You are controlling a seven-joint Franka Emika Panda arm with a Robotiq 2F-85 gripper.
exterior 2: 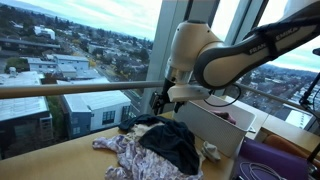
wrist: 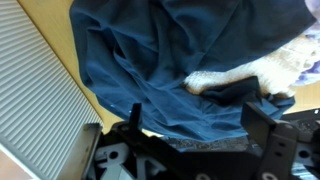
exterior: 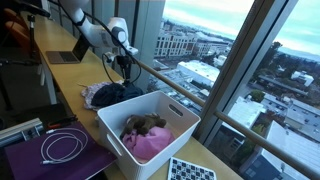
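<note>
Surface: window-side table (exterior 2: 50,160), clothes (exterior 2: 128,156) heaped.
Grip: pincer (exterior 2: 160,102) wide, empty, over dark blue garment (wrist: 150,70).
Handling: soft, light, floppy; likely best pinched at a raised fold.

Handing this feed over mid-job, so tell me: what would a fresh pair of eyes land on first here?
First the robot arm, its open gripper hanging just above a heap of clothes on the wooden counter by the window, with a dark blue cloth on top. Next comes the white bin farther along the counter, with pink cloth inside.
</note>
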